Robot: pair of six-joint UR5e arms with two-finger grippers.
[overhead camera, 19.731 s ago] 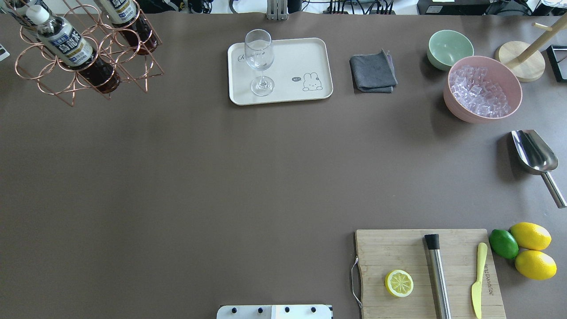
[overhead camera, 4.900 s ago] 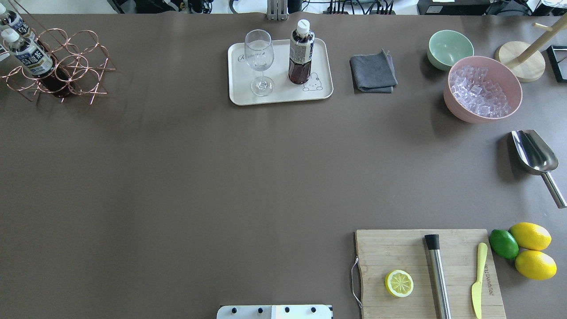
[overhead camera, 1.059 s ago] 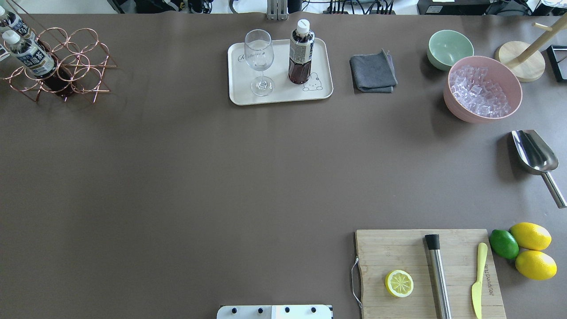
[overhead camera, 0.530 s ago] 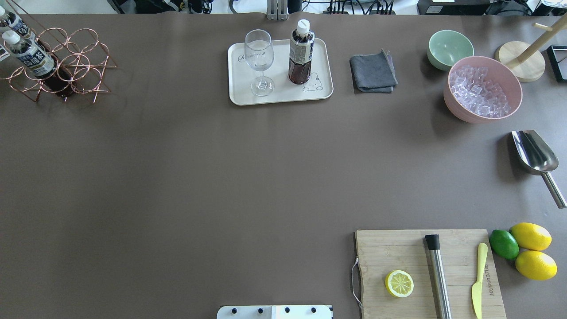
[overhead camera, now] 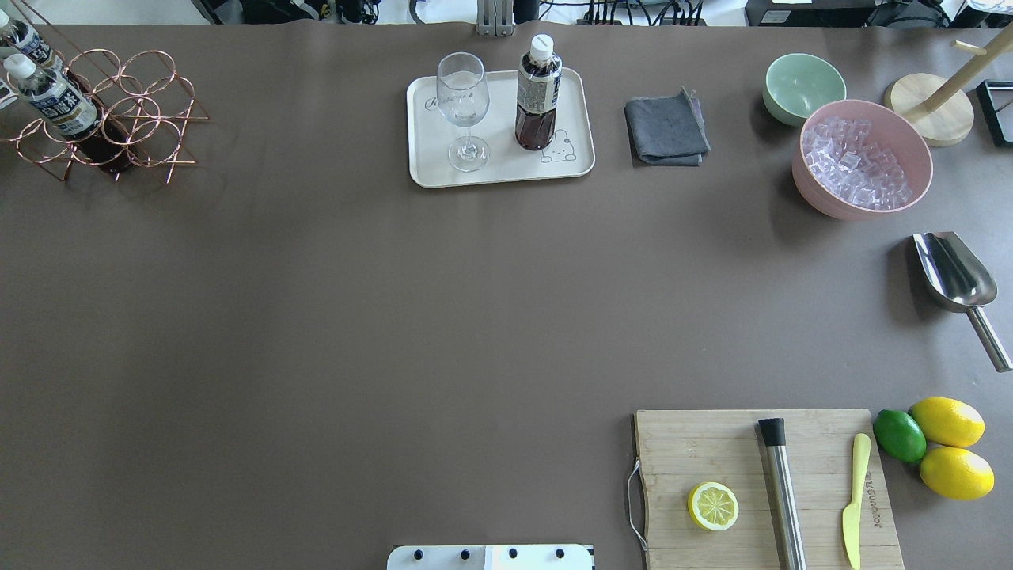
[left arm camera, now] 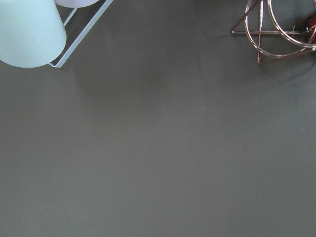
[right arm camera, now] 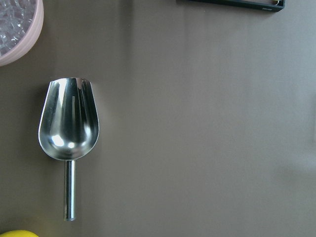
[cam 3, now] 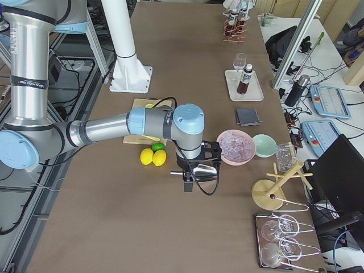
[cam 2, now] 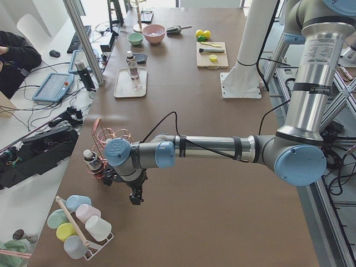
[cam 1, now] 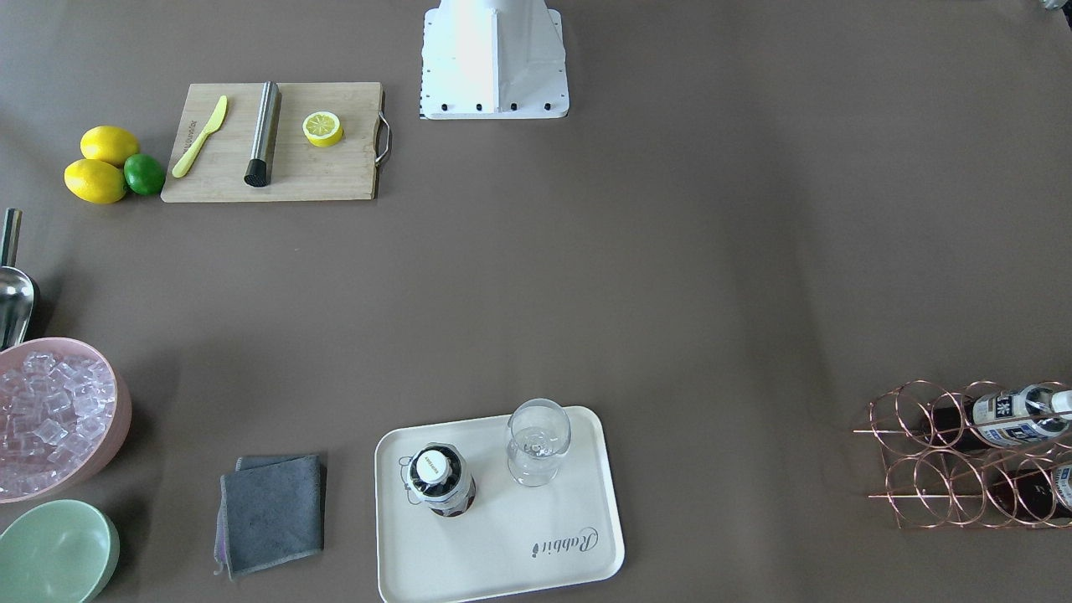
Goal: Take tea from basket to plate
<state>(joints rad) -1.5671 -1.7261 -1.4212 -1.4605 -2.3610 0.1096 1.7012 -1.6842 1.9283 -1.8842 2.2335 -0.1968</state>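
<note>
One tea bottle (overhead camera: 538, 95) stands upright on the cream plate (overhead camera: 506, 170), next to a clear glass (overhead camera: 463, 103); it also shows in the front view (cam 1: 441, 479) on the plate (cam 1: 502, 553). The copper wire basket (overhead camera: 119, 119) sits at the far left with two more tea bottles (overhead camera: 59, 107) in it. My left gripper (cam 2: 135, 198) hangs over bare table just beside the basket (cam 2: 105, 133). My right gripper (cam 3: 187, 185) hangs above the metal scoop. Both grippers are open.
A grey cloth (overhead camera: 666, 131), a green bowl (overhead camera: 803, 83) and a pink bowl of ice (overhead camera: 863, 158) lie right of the plate. A scoop (overhead camera: 954, 273), a cutting board (overhead camera: 712, 443) with tools, and lemons (overhead camera: 954, 471) are at the right. A cup rack (cam 2: 78, 228) stands near the left gripper.
Since the earliest frame one tea bottle has gone from the basket to the plate, and the basket sits further left. Over the last second nothing on the table has moved.
</note>
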